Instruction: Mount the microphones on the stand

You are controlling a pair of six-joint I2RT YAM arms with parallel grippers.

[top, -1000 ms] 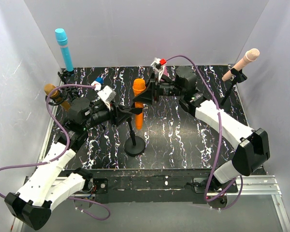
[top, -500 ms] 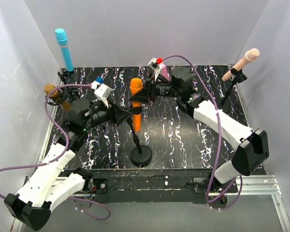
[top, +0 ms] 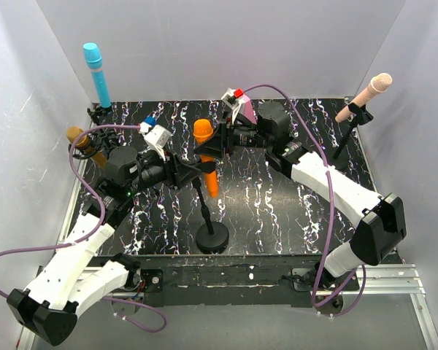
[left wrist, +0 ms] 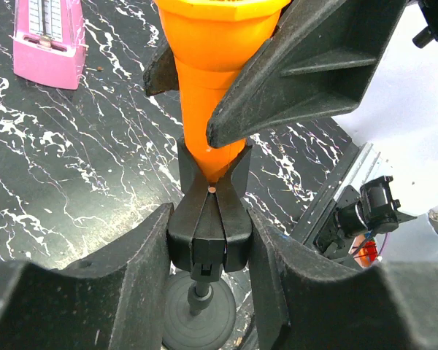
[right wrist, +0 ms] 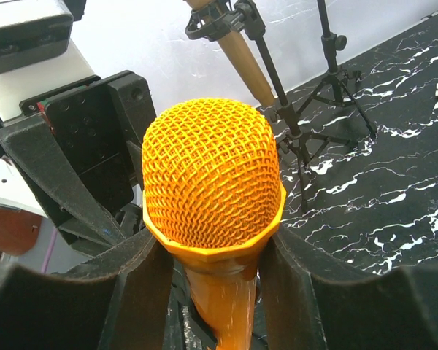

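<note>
The right gripper (right wrist: 213, 295) is clamping the orange microphone (right wrist: 212, 175) between its fingers, just below the head, to seat it in the stand clip (left wrist: 206, 211). The left gripper (left wrist: 208, 255) is pinching that clip steady.

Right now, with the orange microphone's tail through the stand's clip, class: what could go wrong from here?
1. The orange microphone may not sit firmly in the clip yet; if the right gripper let go now, it might drop out.
2. The stand has only a small round base, and the left gripper holds it at the clip; a hard push might tip or slide it.
</note>
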